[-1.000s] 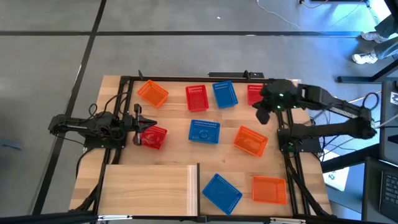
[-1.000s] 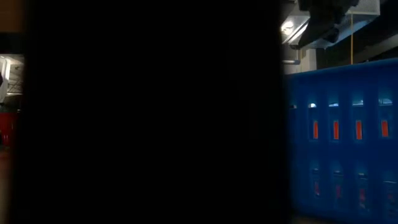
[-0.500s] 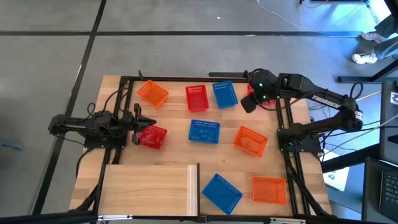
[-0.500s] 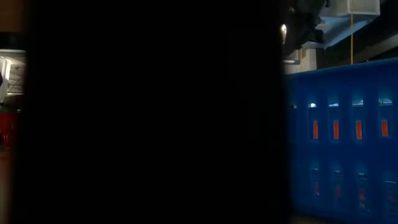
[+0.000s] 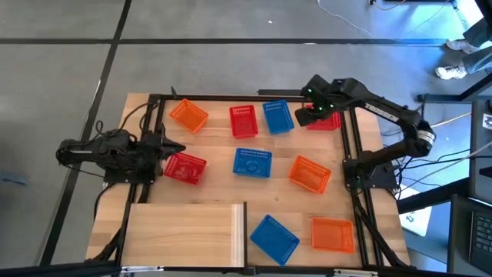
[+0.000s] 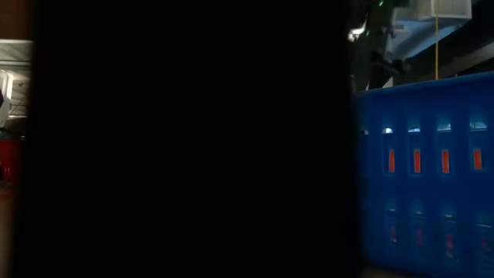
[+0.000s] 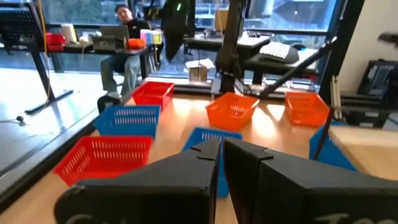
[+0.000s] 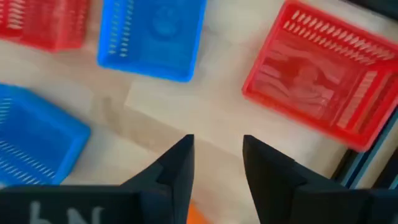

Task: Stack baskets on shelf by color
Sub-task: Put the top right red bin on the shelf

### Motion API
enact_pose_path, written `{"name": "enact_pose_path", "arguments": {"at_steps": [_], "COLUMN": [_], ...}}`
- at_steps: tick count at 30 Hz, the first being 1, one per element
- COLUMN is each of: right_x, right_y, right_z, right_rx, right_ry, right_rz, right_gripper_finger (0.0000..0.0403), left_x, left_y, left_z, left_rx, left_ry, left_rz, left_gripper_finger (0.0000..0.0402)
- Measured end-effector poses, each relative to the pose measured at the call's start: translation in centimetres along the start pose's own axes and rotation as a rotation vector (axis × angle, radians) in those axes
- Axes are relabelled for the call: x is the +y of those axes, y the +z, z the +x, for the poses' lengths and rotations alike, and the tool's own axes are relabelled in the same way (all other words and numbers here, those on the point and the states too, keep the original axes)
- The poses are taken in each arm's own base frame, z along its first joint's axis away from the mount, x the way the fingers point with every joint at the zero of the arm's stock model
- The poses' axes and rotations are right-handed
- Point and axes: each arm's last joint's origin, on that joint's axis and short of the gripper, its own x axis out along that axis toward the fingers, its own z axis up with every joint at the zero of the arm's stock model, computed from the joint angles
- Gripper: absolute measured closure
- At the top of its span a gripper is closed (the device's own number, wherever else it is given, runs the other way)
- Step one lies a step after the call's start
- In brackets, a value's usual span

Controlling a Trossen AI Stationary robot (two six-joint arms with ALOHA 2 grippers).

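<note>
The pale plywood shelf (image 5: 184, 225) lies bare at the near edge, well apart from both arms. The right gripper (image 8: 216, 163), fingers spread and empty, hovers just beside a red mesh plastic basket (image 8: 326, 71) at the far right corner, the basket's long axis slanting away from the fingers; it holds nothing. The left gripper (image 7: 221, 163), pressed together, sits just beside another empty red mesh basket (image 5: 184, 167).

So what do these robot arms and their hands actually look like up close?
Both arms are dark, nearly black, built of slim jointed segments with black cables trailing from their bases. The right arm carries a small green light near its wrist. The left hand and the right hand each end in two flat, angular black fingers. Pale lettering shows faintly on the body behind the right hand's fingers.
</note>
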Motion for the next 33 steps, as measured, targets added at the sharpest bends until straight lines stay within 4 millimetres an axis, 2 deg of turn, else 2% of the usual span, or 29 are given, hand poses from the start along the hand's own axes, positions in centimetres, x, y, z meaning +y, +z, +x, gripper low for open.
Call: {"name": "enact_pose_path", "arguments": {"at_steps": [8,18,25,33], "right_x": [-1.2,-2.4,-2.8,-3.3], "right_y": [2.8,4.7,5.9,6.2], "right_z": [4.7,9.5,11.9,14.2], "right_rx": [0.139,0.277,0.268,0.310], "right_ry": [-0.085,-0.099,-0.099,-0.160], "right_rz": [0.118,0.062,0.086,0.094], "right_gripper_finger": [0.0272,0.0273,0.0273,0.0273], "left_x": [-0.2,-0.5,-0.5,-0.5], "left_y": [2.2,2.5,2.5,2.6], "left_z": [0.6,1.5,1.5,1.5], "left_rx": [0.020,0.067,0.062,0.053], "left_ry": [0.001,0.003,0.003,0.002], "left_rz": [0.005,0.015,0.014,0.012], "left_gripper_finger": [0.0388,0.0388,0.0388,0.0388]}}
